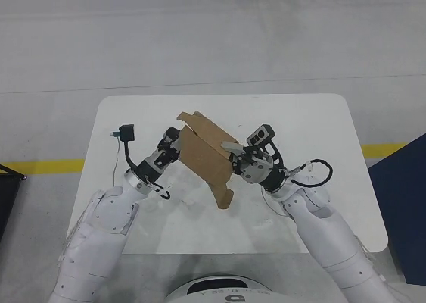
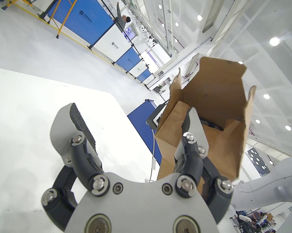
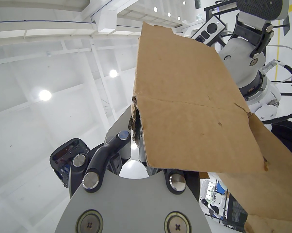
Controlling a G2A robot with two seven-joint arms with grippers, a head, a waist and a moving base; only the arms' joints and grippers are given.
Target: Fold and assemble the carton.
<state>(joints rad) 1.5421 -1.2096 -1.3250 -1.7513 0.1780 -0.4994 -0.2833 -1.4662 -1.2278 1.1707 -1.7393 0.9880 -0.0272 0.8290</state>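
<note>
The carton (image 1: 206,157), probably light and stiff but easily creased, is held tilted over the middle of the table (image 1: 311,121), its right wall pinched by the right gripper (image 3: 136,127), the left gripper (image 2: 132,115) wide open at its left wall, so best grasp flat panels near the creases.

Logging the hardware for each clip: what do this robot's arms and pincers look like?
The left arm and right arm have white shells. The left pincer and right pincer share a build: pale grey fingers with black ribbed pads, black linkages, silver bolts, a grey base plate. A small black camera sits at each wrist, with thin black cables nearby.
</note>
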